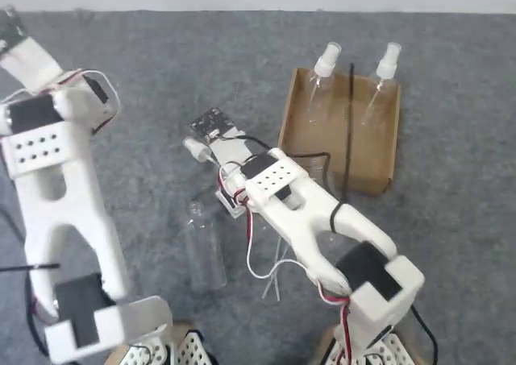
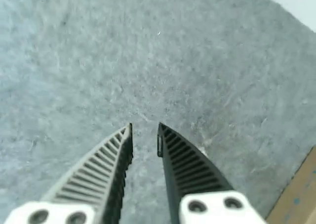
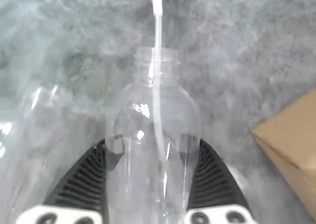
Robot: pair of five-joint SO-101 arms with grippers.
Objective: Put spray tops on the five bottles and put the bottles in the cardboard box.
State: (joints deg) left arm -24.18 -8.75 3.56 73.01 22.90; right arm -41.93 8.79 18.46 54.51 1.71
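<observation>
Clamping the clear bottle point(image 3: 148, 110) around its body with the right gripper point(image 3: 151, 146), over the desk point(image 1: 161, 59), near the cardboard box point(image 1: 372, 154). Holding nothing in the left gripper point(image 2: 144, 130), slightly parted above bare desk, well apart. Carrying the spray top point(image 3: 157, 26) only part-way in: tube down through the neck, head short of the rim. Likely to slide out on any tilt, or to kink the tube if pushed off-axis. Might also squash the thin bottle under a twist.
</observation>
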